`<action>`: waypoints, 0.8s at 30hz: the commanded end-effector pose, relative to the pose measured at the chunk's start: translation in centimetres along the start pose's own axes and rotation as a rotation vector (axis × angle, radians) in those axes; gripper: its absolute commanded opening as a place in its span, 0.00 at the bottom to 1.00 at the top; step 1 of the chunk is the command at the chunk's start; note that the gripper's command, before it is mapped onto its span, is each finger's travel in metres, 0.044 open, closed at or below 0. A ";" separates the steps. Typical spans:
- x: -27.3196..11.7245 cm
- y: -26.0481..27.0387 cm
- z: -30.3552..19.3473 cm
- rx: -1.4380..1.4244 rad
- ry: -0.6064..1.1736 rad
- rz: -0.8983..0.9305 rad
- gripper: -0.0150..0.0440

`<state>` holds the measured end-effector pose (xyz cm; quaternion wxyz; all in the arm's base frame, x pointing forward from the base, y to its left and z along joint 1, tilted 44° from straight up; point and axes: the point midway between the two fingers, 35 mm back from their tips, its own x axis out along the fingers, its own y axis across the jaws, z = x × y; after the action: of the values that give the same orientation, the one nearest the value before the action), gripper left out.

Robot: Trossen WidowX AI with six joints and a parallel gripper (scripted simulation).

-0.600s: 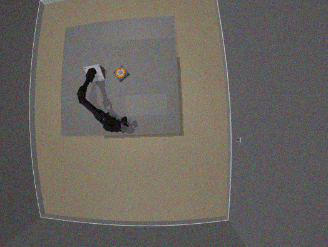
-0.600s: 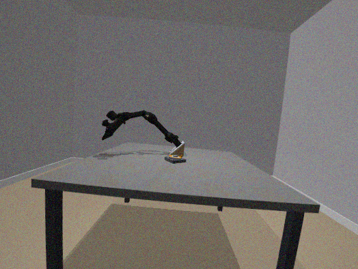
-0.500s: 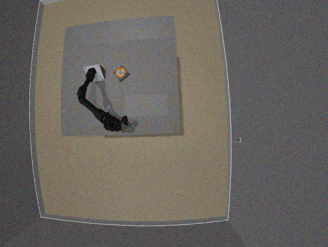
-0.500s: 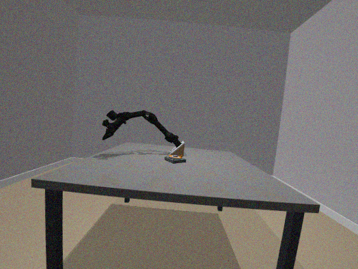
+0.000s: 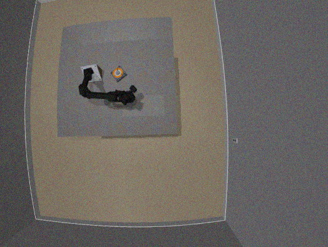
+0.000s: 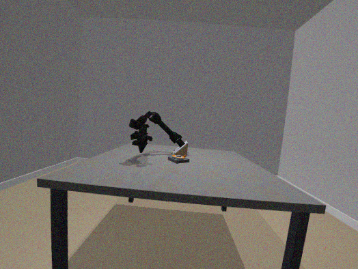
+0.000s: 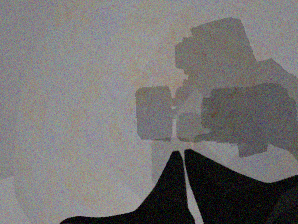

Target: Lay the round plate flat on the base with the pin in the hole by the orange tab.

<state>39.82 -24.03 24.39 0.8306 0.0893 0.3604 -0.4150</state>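
The round plate (image 5: 113,73) (image 6: 174,156), with an orange ring around a pale middle, sits on the dark square base (image 5: 124,74) (image 6: 180,161). A small dark mark shows at the ring's upper edge in the top view. The tab, its hole and the pin are too small to tell apart, and so is any tilt of the plate. My gripper (image 6: 141,151) (image 7: 181,156) is shut and empty, pointing down above the table, well to the left of the plate in the exterior view. In the top view the arm hides its fingertips. The plate is out of the wrist view.
The grey table (image 5: 141,56) (image 6: 205,184) carries everything. My arm rises from a white slanted mount (image 5: 97,75) (image 6: 184,149) close beside the base. The arm's shadow falls on the table beneath the gripper.
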 end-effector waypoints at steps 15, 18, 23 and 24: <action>-3.5 11.1 -28.1 -0.581 0.397 -0.139 0.25; -4.9 10.3 -31.6 -0.696 0.405 -0.192 0.25; -6.4 8.7 -34.8 -0.819 0.394 -0.254 0.25; -6.4 8.7 -34.8 -0.819 0.394 -0.254 0.25</action>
<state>26.04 1.44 2.14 0.6600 -0.2061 0.6553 -0.3041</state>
